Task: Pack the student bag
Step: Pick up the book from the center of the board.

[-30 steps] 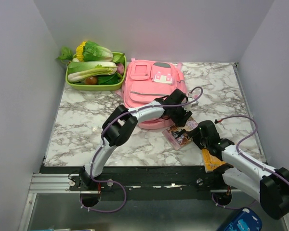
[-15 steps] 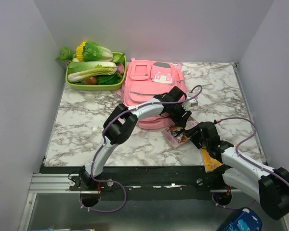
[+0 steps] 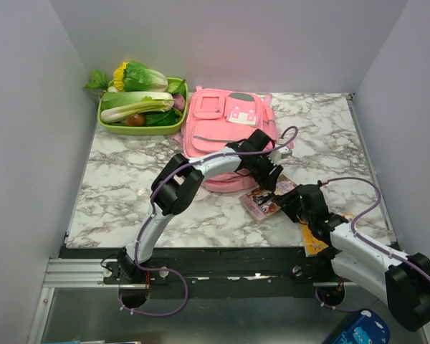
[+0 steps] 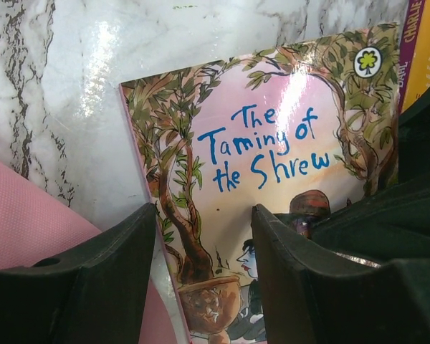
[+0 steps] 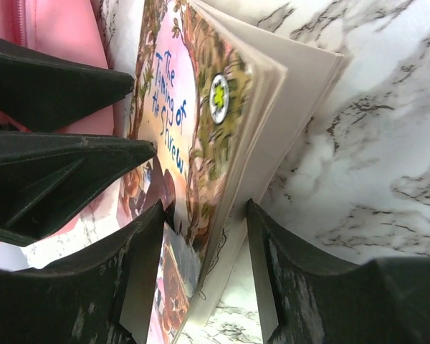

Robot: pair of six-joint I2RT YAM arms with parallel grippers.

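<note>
**Book pickup at the student bag**

Top view: the student bag (image 3: 226, 132), soft pink fabric, lies flat. The book (image 3: 267, 201), a thin glossy paperback, lies just beside the bag's near right corner, its long axis oblique to the bag's near edge. The left gripper (image 3: 271, 172) is nearer the bag. The right gripper (image 3: 292, 206) stands on the book's side away from the bag.

Left wrist view: the left gripper is released, jaws spread over the book's spine edge next to the bag fabric.

Right wrist view: the right gripper's jaws bracket the fanned page edge. Whether they pinch it cannot be told.

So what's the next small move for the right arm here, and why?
Probably close the right pincer: its fingers straddle the raised page edge of the book, and whether they pinch it cannot be told, so making sure of the grip should come before lifting it toward the student bag.
</note>
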